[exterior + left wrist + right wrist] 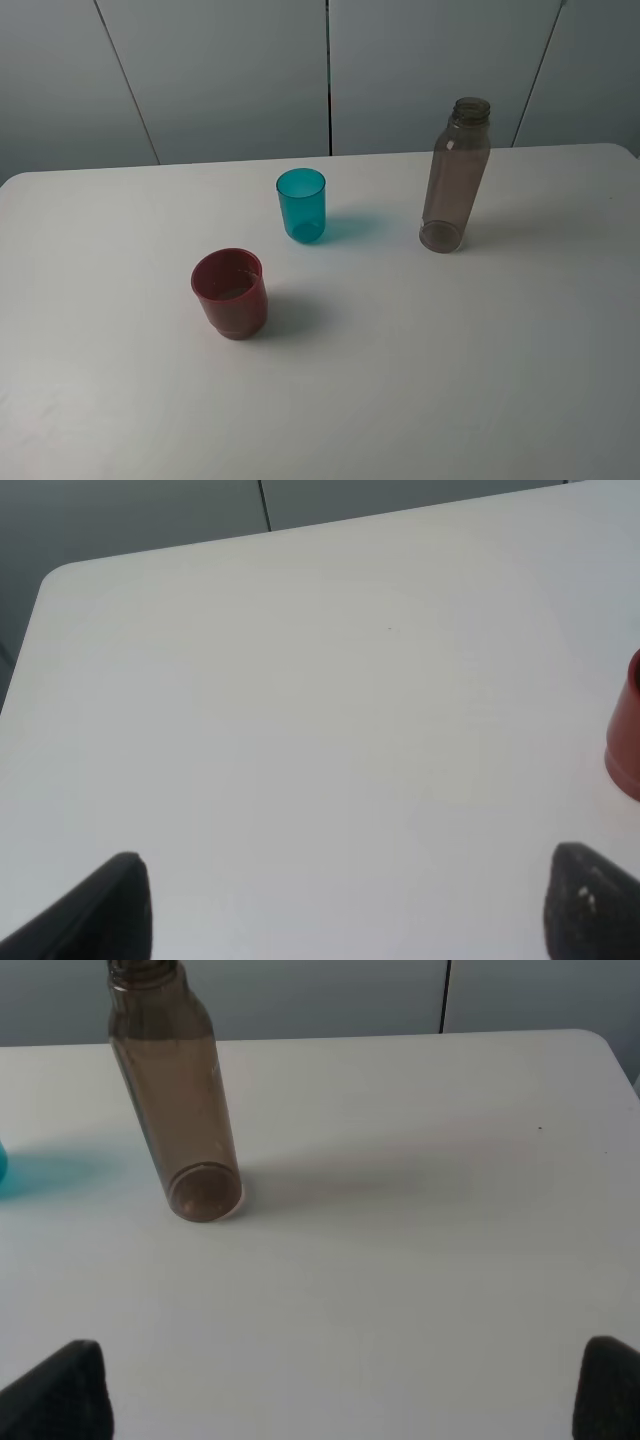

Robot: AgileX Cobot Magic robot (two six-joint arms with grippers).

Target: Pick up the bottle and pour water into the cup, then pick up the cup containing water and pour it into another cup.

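No step is judged begun: the right gripper (345, 1390), jaws wide and empty, stands back from the upright bottle (180, 1100) ahead of it, with the cup (301, 205) and another cup (231, 293) untouched beyond.

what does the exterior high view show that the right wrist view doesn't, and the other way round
Only the exterior high view shows the red cup and the whole teal cup, all standing upright and apart on the white table.

Only the right wrist view shows the right gripper, its jaws wide open and empty, short of the bottle.

Both show the uncapped grey-brown bottle, the table and the grey panelled wall; the wrist view catches only a teal sliver at its edge.
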